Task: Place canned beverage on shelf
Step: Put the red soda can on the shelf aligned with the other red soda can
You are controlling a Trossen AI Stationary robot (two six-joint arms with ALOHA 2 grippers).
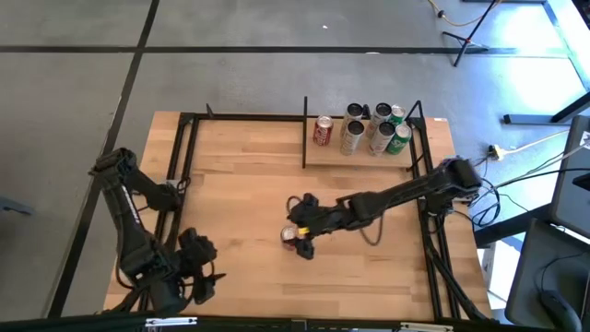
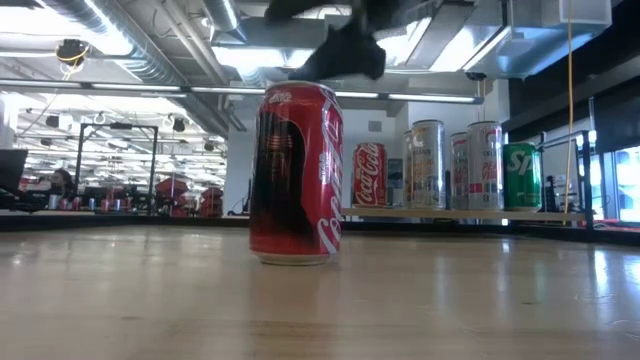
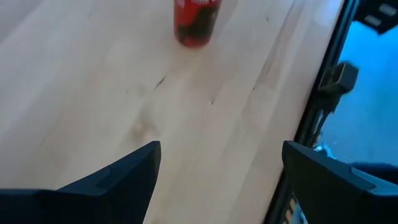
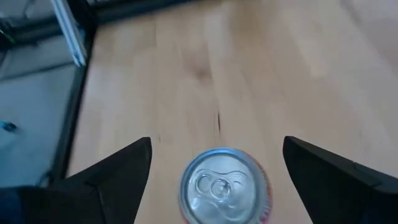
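Observation:
A red Coca-Cola can (image 1: 293, 236) stands upright on its base near the middle of the tabletop; it also shows in the low view (image 2: 296, 172) and the left wrist view (image 3: 196, 22). My right gripper (image 1: 300, 242) hovers over it, open. In the right wrist view the fingers (image 4: 217, 142) stand wide on either side of the can's silver top (image 4: 224, 185) without touching it. The shelf (image 1: 410, 159), a small light-wood board with black rails, is at the far right and holds several cans (image 1: 369, 129). My left gripper (image 1: 207, 277) waits open at the near left.
On the shelf stand a red can (image 2: 369, 175), silver cans (image 2: 428, 163) and two green cans (image 2: 521, 175). A black metal frame (image 1: 180, 157) edges the table. Bare wood lies between the standing can and the shelf.

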